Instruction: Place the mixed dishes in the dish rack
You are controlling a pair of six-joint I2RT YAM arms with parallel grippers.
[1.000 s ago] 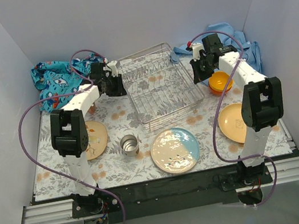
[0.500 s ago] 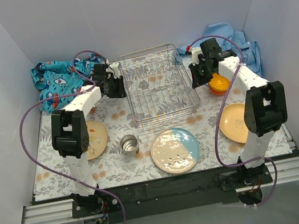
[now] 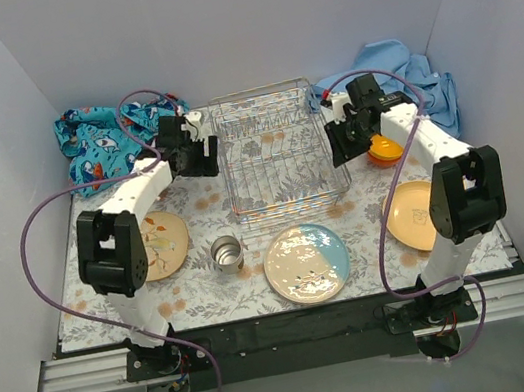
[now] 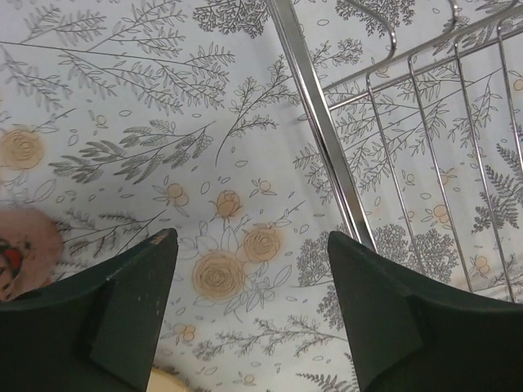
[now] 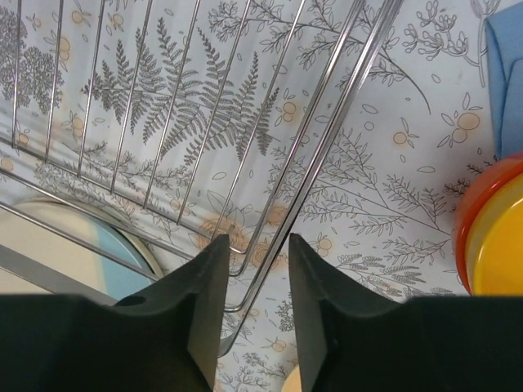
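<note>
Tableware at left, the tan floral plate (image 3: 161, 244) and the small steel cup (image 3: 226, 253), lies on the table, not yet loaded. Left gripper (image 4: 249, 241) stands with fingers spread wide just left of the rack's left rail, no contact evident. The dish rack (image 3: 277, 168), skewed a second ago, now sits square to the table edge and slightly further left, empty. The cream-and-light-blue plate (image 3: 305, 262) lies just in front of it. Right gripper (image 5: 252, 241) straddles the right rim wire with fingers close together; whether it pinches the wire cannot be determined. The orange bowl (image 3: 385, 147) and yellow-orange plate (image 3: 410, 216) lie at right. Assessment: rack positioning appears complete; loading has not begun.
</note>
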